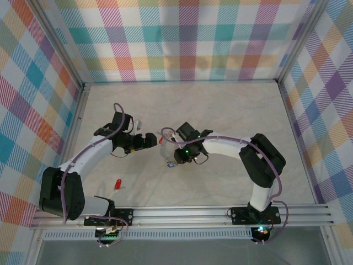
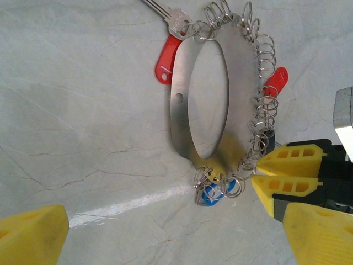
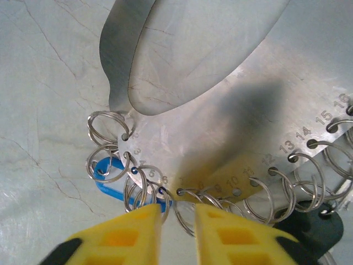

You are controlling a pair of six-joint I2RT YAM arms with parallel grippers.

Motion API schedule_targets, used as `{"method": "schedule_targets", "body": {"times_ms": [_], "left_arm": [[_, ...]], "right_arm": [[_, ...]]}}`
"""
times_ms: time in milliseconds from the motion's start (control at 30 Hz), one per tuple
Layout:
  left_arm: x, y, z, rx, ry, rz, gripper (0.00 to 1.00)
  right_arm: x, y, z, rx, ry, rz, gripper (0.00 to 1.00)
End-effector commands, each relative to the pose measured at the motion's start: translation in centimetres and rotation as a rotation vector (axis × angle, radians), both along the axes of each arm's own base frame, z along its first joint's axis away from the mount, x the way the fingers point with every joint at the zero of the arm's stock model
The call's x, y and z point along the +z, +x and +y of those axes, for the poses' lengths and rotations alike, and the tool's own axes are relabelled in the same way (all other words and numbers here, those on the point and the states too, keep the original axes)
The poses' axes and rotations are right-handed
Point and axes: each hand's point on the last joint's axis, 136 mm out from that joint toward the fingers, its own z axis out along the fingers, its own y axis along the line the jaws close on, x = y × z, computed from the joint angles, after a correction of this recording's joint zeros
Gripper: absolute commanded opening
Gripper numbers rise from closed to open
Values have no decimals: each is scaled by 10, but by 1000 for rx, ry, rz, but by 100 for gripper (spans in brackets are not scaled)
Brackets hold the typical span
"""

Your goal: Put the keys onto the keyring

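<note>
Pale, marble-veined tabletop (image 1: 220, 110) lay under both arms, boxed in by pastel plaid walls (image 1: 187, 38). Near its middle sat the large flat oval silver metal keyring (image 2: 179, 110), its rim hung with small wire split rings (image 2: 266, 47). Red plastic-headed keys (image 2: 165, 58), one blue-headed key (image 3: 110, 182) and one black-headed key (image 3: 322, 232) already dangled from them. My right gripper (image 3: 177, 237) had its yellow fingers drawn nearly together on the ring's numbered edge. It appeared to be pinching the edge, I judged to hold the ring steady so a key could be threaded on. My left gripper (image 2: 176, 237) hovered just beside the ring with its jaws spread as wide as they go and nothing between them. One small red-headed key (image 1: 117, 184) lay loose on the table, well apart from the ring and nearer the left arm's base. I judged that to be the next one to fetch.
</note>
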Motion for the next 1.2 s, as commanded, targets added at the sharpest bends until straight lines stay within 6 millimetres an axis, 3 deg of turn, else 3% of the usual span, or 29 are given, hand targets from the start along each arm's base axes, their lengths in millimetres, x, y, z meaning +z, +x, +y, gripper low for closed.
{"method": "schedule_targets", "body": {"times_ms": [0, 300, 767, 1167], "left_arm": [[12, 1, 0, -14, -24, -56, 100], [16, 0, 2, -21, -12, -76, 100], [21, -2, 5, -29, 8, -101, 100], [22, -2, 4, -32, -3, -103, 100]], "right_arm": [[13, -1, -6, -23, 23, 10, 27], [1, -11, -4, -56, 64, 124, 30], [-20, -14, -9, -74, 20, 165, 39], [-27, -7, -1, -113, 31, 158, 34]]}}
